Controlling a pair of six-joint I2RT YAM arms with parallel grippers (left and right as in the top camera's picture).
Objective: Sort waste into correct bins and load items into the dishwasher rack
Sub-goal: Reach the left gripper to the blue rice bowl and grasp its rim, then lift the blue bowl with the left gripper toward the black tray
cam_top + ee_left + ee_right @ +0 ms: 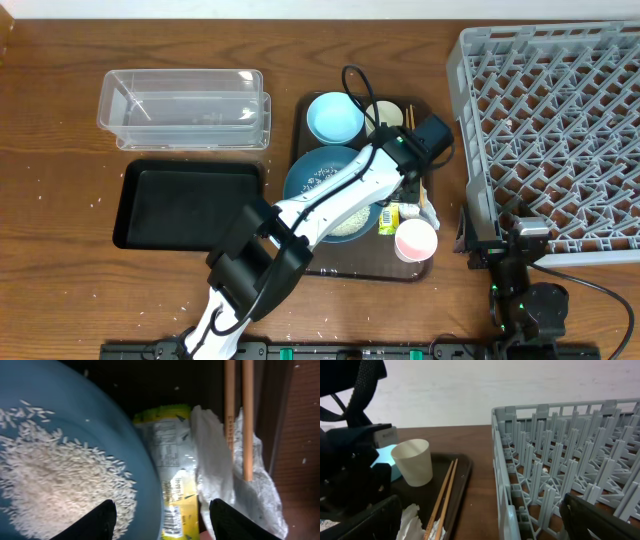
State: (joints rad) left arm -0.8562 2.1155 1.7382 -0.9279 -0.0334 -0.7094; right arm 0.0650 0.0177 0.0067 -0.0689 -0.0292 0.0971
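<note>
The dark-blue dish (312, 178) holds loose rice (55, 470) on the brown serving tray (330, 268). My left gripper (162, 505) is open and hovers over the dish rim and the yellow-green wrapper (170, 460). The crumpled white napkin (215, 460) lies right of the wrapper, under the chopsticks (237, 410). The light-blue bowl (334, 117), cream cup (413, 461) and pink cup (415, 240) stand on the same tray. My right gripper (480, 505) is open and empty at the front left corner of the grey rack (550, 120).
The clear tub (185, 108) and the black tray (185, 205) lie left of the serving tray. A strip of bare wood (480, 475) runs between the serving tray and the rack. The left arm (300, 225) crosses over the dish.
</note>
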